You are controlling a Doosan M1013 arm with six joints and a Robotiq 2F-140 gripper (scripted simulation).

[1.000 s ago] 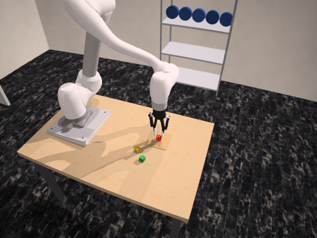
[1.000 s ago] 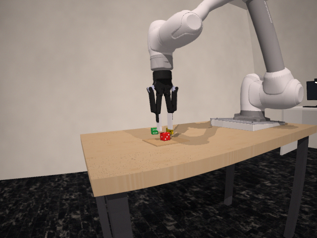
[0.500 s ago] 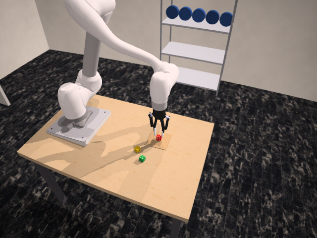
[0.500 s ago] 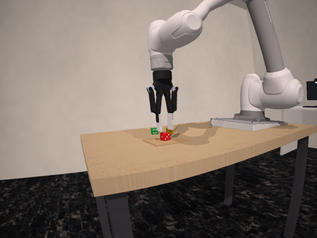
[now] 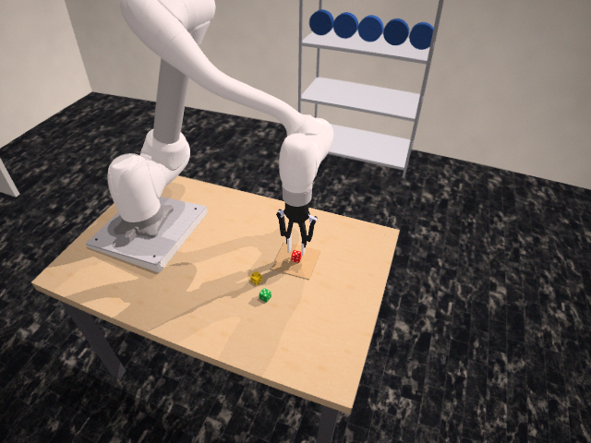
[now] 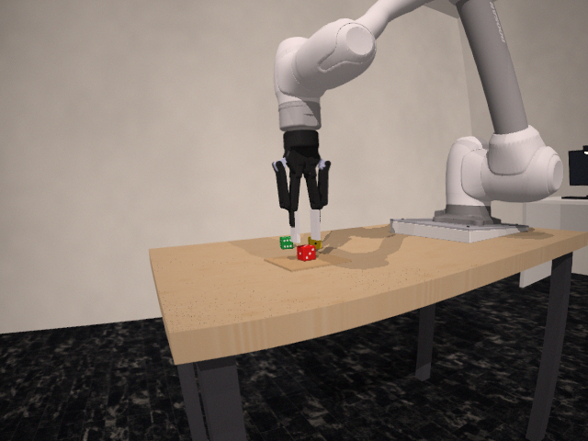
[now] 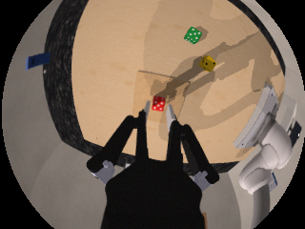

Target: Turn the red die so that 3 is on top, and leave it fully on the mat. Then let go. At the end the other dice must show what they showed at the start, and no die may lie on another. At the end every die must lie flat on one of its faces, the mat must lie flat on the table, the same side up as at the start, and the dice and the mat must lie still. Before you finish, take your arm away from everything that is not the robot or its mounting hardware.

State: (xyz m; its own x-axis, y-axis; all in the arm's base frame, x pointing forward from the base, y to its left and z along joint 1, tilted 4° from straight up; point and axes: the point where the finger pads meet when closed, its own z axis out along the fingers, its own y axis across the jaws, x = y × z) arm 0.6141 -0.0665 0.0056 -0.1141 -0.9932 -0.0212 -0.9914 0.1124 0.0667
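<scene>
The red die (image 5: 295,256) lies flat on the thin tan mat (image 5: 306,268) near the middle of the table. It also shows in the exterior view (image 6: 306,252) and in the wrist view (image 7: 158,103). My gripper (image 5: 295,246) points straight down and hovers just above the red die, with the fingertips a little over its top (image 6: 303,235). The fingers stand partly open, about a die's width apart, with nothing between them (image 7: 156,113). I cannot read the red die's top face.
A yellow die (image 5: 256,277) and a green die (image 5: 265,294) lie on the table just off the mat, towards the front left. The arm's base plate (image 5: 148,233) stands at the table's left. A shelf (image 5: 367,90) stands behind the table.
</scene>
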